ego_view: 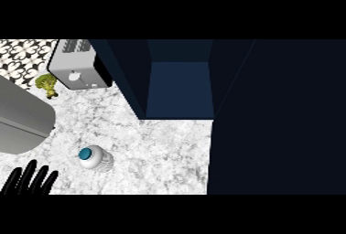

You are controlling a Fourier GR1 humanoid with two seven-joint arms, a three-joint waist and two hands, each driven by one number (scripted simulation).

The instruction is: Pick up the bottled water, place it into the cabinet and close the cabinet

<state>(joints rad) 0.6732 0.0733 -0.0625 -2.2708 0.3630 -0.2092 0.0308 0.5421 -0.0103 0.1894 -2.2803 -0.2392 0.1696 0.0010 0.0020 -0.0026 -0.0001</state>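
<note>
toaster point(79, 65) and perhaps broccoli point(46, 85) well beyond bottled water point(95, 158), left hand point(28, 181) fingers apart

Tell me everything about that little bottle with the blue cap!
The clear ribbed plastic water bottle with a round blue cap stands upright on the white marbled counter, seen from almost straight above, so its cap faces the view and only some of its side shows. Its body looks see-through and whitish, with ridges around it. Nothing touches it but the counter. The robot's black left hand rests open, fingers up, to its lower left, apart from it. The open dark blue cabinet lies further back to the right.
</note>
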